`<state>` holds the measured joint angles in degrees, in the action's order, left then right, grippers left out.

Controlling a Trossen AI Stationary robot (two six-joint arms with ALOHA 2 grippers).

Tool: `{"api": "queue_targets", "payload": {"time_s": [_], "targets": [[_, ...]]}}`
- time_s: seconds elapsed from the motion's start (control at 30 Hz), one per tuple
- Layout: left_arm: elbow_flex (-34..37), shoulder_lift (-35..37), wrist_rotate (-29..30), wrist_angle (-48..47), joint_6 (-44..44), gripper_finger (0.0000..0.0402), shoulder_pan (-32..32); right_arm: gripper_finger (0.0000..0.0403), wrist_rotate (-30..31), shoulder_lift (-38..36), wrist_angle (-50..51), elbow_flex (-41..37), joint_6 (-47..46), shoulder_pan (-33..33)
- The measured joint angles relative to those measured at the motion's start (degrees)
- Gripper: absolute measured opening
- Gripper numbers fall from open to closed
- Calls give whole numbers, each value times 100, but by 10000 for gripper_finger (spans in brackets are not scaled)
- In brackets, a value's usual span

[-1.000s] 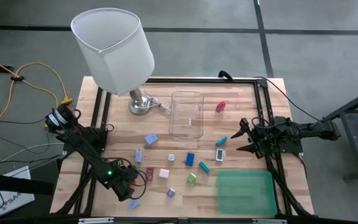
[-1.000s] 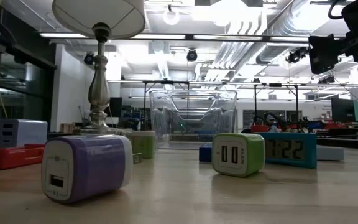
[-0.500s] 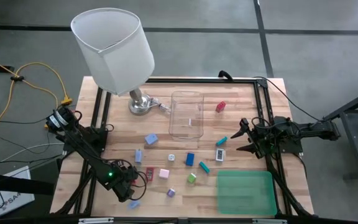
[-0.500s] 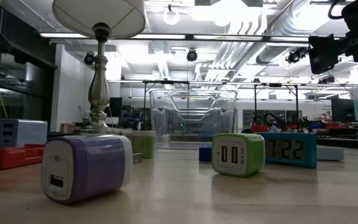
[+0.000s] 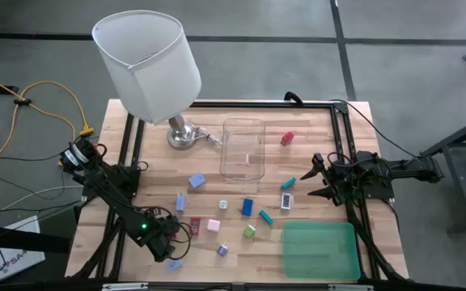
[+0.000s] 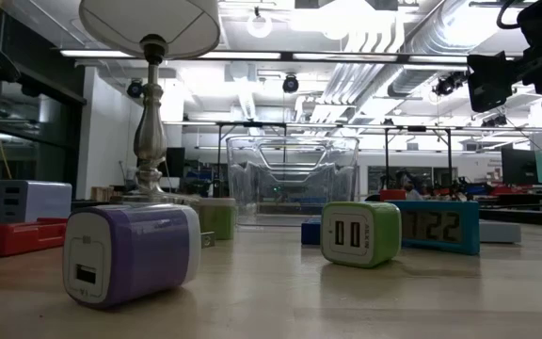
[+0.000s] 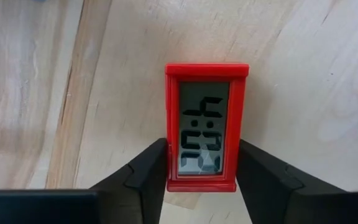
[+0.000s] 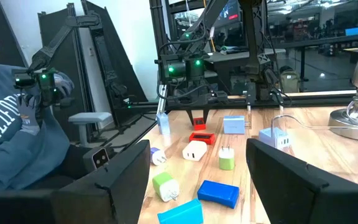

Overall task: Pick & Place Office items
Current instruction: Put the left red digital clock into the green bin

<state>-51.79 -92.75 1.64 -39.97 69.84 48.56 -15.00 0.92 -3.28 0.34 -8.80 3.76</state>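
The left gripper [image 5: 183,231] sat low at the near left part of the wooden bench [image 5: 314,129], its two dark fingers [image 7: 146,177] set on either long side of a small red digital clock [image 7: 206,126]. In the left wrist view the fingers touched the clock's red frame near its gripper-side end, pinching it. The clock lay flat on the wood, display up, with its long axis running straight out from the gripper.

In the high view another red clock [image 5: 194,225] lay just beside a pink block [image 5: 213,225], with a purple charger [image 5: 222,250] and a green charger [image 5: 250,232] nearer the front edge. A blue block [image 5: 247,207] and a teal clock [image 5: 265,217] lay toward the middle, a white-faced clock [image 5: 286,200] and a teal piece [image 5: 289,183] farther right, and a light blue charger [image 5: 196,181] toward the left. A red piece [image 5: 287,138] lay alone near the far right, just beside the clear plastic box [image 5: 243,148]. The flat green tray [image 5: 319,249] sat at the near right corner. A lamp [image 5: 148,65] stood at the far left.

The right gripper [image 5: 317,178] hovered at the right edge of the bench, fingers [image 8: 114,180] spread wide and holding nothing. Its wrist view showed a person [image 8: 17,130] in a blue sweatshirt beyond the bench.
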Motion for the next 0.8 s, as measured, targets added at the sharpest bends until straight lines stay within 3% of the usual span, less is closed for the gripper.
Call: {"api": "queue_targets", "payload": {"time_s": [0.43, 0.8], "targets": [[0, 93, -15, 42, -36, 157, 2, 252, 0, 1, -1, 0, 0, -1], [-52, 692, 129, 397, -940, 157, -539, 252, 0, 1, -1, 0, 0, -1]]}}
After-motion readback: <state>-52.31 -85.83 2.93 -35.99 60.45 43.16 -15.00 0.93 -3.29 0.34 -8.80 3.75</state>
